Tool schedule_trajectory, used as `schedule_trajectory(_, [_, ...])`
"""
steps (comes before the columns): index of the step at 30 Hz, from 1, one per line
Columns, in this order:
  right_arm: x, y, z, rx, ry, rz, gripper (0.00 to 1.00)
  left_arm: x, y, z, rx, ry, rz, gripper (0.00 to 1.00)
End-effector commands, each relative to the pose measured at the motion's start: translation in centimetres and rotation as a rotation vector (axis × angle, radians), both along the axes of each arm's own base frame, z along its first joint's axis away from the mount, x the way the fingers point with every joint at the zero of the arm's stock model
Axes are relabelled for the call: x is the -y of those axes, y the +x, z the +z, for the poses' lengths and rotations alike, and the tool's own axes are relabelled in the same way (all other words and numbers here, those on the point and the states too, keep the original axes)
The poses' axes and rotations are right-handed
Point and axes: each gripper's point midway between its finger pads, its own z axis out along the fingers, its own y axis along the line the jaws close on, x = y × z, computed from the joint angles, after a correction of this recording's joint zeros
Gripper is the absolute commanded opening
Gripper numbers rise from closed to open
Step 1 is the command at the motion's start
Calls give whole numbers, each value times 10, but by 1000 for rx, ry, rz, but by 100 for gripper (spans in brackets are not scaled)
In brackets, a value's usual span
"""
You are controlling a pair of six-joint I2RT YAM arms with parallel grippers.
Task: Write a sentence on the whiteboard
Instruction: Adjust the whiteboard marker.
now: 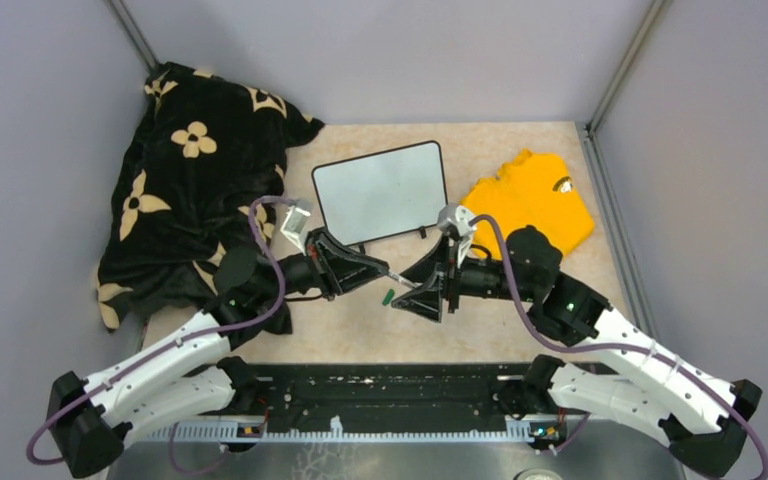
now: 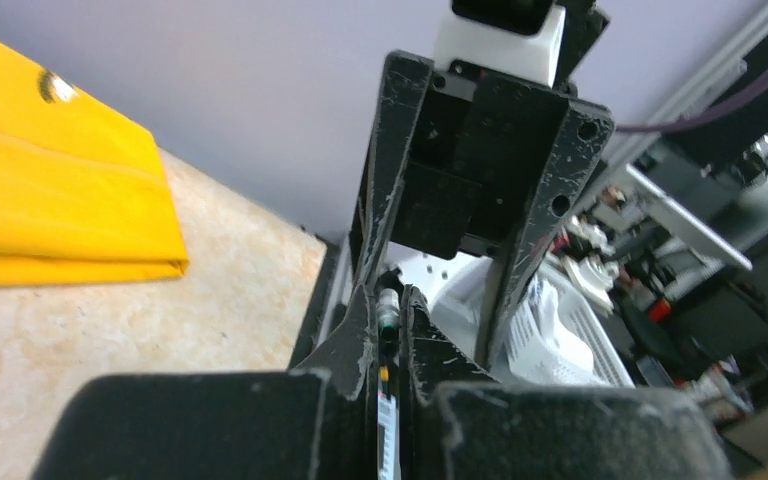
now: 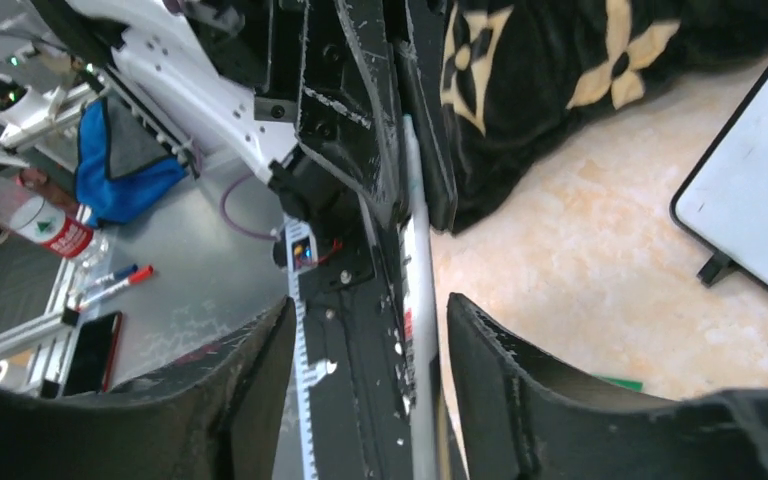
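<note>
Marker (image 3: pixel 420 280) is clamped in the left pincer (image 2: pixel 387 310), fingers closed tight on the white barrel with the pen running out along the finger line toward the other arm. The right pincer (image 3: pixel 370 305) faces it head-on with its fingers spread wide, one either side of the barrel and not touching it, holding nothing. The two arms meet nose to nose over the middle of the surface (image 1: pixel 520 300), likely so one can steady the pen while the other works its end. A small green piece, probably the cap (image 1: pixel 387 297), lies on the surface just under the pincers, so the pen looks uncapped, though the tip itself is too blurred to confirm. The whiteboard (image 1: pixel 380 190) sits just beyond both pincers, propped on its small black feet with its face blank and nothing touching it. A black flower-print blanket (image 1: pixel 190 170) lies bunched to its left and a folded yellow shirt (image 1: pixel 532 200) to its right, both off the board. Judgement: writing has not started, and the next move needs the tip brought to the board.
</note>
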Motion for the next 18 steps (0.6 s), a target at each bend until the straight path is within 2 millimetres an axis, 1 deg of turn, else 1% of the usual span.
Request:
schedule_trajectory(1, [11,2,68,69,226,-81,65,-30,20,45,12,-199,208,0])
schedule_trajectory(2, [13,5,72,58,257,-110,70,-37,22,52,10,-239,241,0])
schedule_trajectory(3, [16,8,79,50,295,-141,72,-44,24,59,6,-278,270,0])
schedule_trajectory(6, [20,16,93,25,388,-200,75,-62,29,75,-14,-385,338,0])
schedule_trajectory(8, [19,19,99,9,431,-206,75,-69,30,84,-21,-436,355,0])
schedule_trajectory(11, [11,20,106,-8,471,-181,75,-74,28,94,-33,-483,352,0])
schedule_trajectory(14, [4,20,117,-11,518,-148,74,-78,28,99,-52,-522,345,0])
schedule_trajectory(18, [-6,25,135,-18,570,-128,69,-83,28,103,-81,-581,337,0])
